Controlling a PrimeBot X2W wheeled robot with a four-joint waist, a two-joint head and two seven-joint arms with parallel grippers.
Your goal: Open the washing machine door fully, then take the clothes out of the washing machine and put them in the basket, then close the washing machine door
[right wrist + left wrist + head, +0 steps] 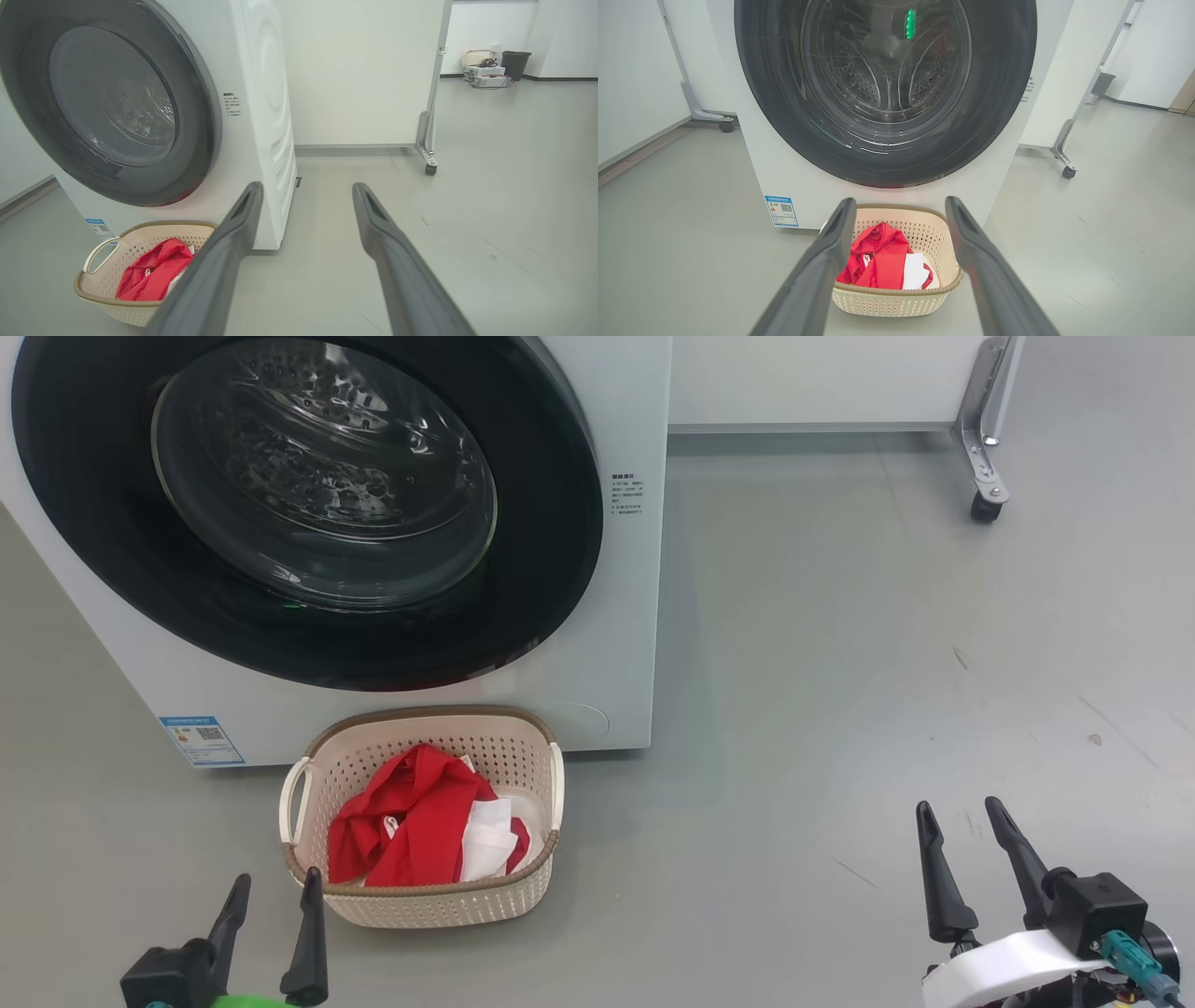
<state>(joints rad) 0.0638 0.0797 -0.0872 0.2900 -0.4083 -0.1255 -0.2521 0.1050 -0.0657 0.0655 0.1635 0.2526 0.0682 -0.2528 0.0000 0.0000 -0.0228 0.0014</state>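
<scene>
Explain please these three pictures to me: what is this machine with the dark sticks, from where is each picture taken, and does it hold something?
This is a wheeled robot with two arms. Each arm ends in a tool with two long dark fingers. One picture looks down from its head: the left tool and the right tool are both open and hold nothing. The other two come from cameras on the wrists. On the floor stands the washing machine, its door shut. In front sits the basket with the red and white clothes inside.
</scene>
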